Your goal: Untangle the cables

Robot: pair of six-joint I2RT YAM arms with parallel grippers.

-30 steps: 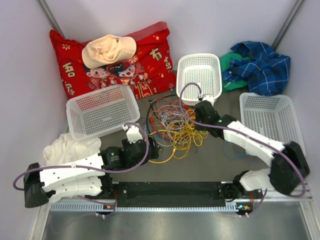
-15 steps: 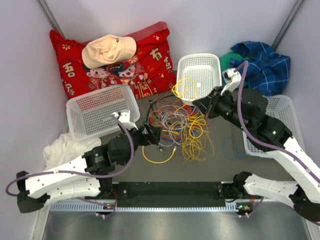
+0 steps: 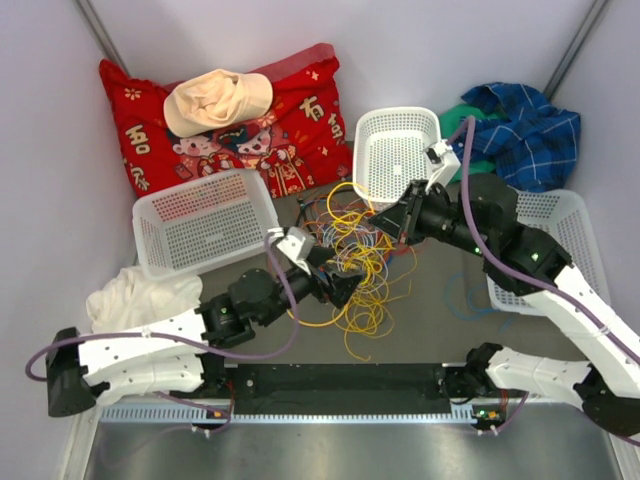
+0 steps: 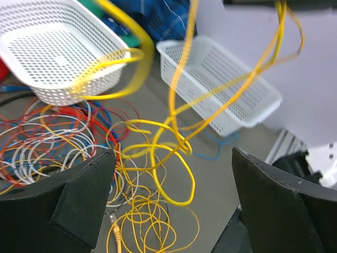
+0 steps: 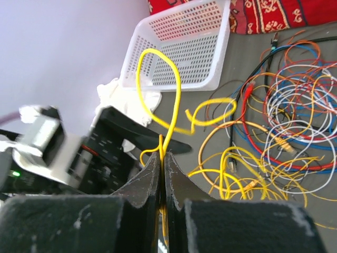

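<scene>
my right claw (image 3: 384,222) has risen off the cables (image 3: 330,232), and it now holds a yellow cable (image 5: 178,89) pinched tight and drawn up out of the heap. the yellow loops have spilled from the tangle toward the near edge of the desk (image 3: 430,325). my left claw (image 3: 343,287) has swung in from the left, and yellow strands now hang between its wide-spread fingers.
</scene>
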